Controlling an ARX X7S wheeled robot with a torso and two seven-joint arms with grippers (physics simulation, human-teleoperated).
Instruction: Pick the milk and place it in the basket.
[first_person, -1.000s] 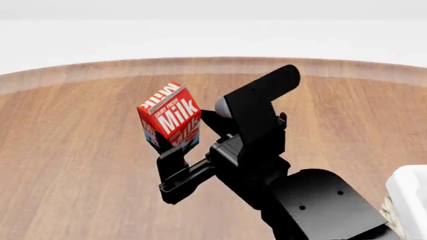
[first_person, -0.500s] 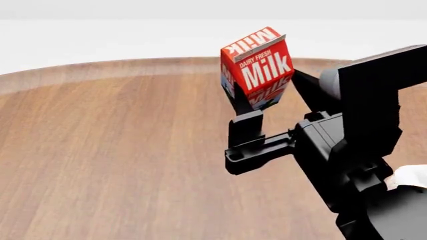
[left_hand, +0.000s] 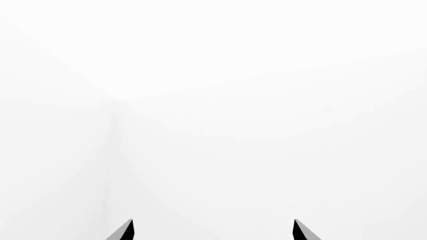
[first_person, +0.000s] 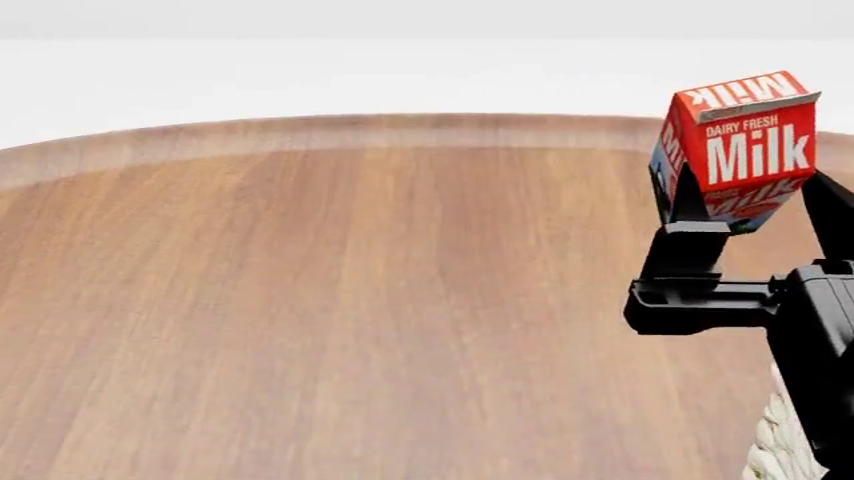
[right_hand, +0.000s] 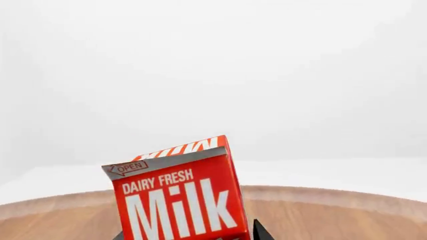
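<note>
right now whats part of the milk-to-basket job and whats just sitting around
Part of the job:
- milk, tilted, lifted above the table
- right gripper, shut on the milk
- basket, only a woven sliver showing at the head view's lower right edge

Not in use:
- wooden table
- left gripper, open, holding nothing, facing blank white

Bright, even, diffuse light; no glare; renders sharp; white background washed out.
</note>
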